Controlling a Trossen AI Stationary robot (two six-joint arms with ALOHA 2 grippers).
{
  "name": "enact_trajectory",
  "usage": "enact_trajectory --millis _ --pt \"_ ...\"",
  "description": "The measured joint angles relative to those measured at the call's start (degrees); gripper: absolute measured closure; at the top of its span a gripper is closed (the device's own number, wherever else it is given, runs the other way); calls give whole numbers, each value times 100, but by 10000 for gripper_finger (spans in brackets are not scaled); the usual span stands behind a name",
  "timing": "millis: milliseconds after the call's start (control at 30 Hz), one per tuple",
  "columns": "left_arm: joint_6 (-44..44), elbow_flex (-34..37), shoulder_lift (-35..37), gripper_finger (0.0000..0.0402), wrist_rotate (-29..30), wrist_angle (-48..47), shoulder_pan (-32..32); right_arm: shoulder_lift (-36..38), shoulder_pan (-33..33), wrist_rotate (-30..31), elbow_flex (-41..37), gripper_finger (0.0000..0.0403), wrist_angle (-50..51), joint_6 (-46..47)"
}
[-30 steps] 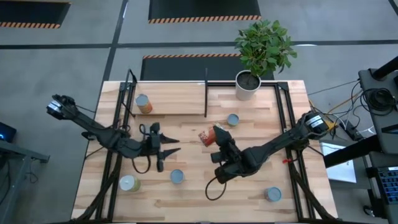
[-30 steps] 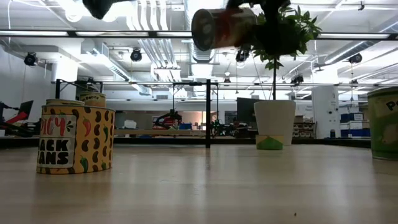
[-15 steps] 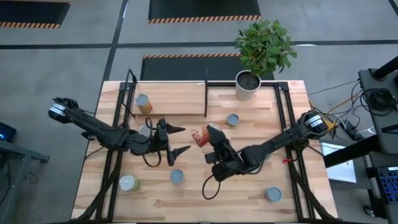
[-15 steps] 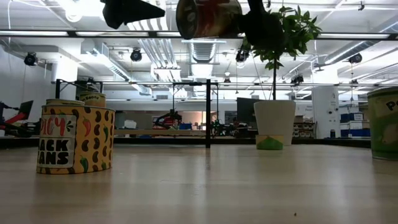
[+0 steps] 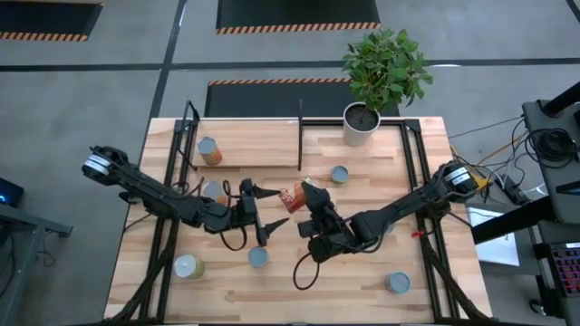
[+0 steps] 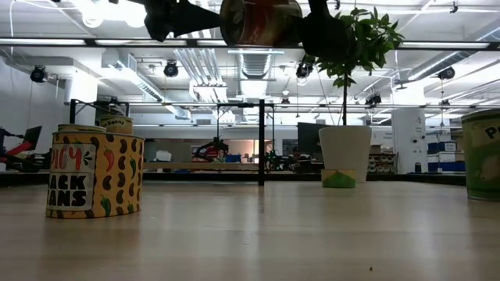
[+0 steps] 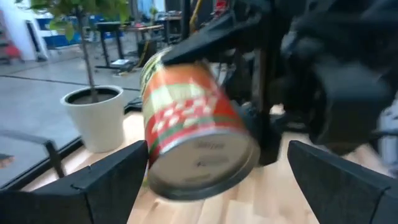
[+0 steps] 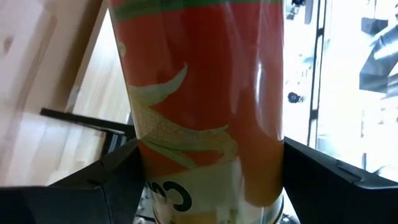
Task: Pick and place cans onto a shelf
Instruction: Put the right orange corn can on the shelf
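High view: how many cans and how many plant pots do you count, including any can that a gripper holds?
Cans: 8, one of them held by the right gripper
Plant pots: 1
Total: 9

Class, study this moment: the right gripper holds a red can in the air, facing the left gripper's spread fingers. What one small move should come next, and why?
Probably the left gripper should ease forward until its open fingers straddle the red can. The right gripper holds that can on its side above the table, its flat end toward the left gripper, which is close but not yet around it. This looks like a handover.
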State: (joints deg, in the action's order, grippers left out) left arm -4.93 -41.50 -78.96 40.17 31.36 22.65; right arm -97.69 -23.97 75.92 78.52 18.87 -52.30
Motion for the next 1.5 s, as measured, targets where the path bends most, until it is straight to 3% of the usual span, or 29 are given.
enact_trajectory --millis 167,433,600,800,1100,1400,1500 --pt "376 -2 -214 33 96 359 -7 0 0 -43 0 97 -27 538" --pt "632 -2 -447 33 121 614 -141 0 9 -589 0 97 -309 1335" --pt "838 -2 -556 41 131 767 -153 -2 7 -589 0 97 -337 1364" --pt "896 -2 -564 81 163 793 -155 -2 4 -560 0 94 -334 1247" --pt "1081 7 -564 96 129 827 -149 -1 -2 -596 0 55 -332 1268" --pt "1348 465 -414 96 68 1829 -149 403 -187 -588 0 49 -285 1491" --pt "1367 788 -214 96 -356 2385 -155 695 -299 -727 0 49 -242 1587"
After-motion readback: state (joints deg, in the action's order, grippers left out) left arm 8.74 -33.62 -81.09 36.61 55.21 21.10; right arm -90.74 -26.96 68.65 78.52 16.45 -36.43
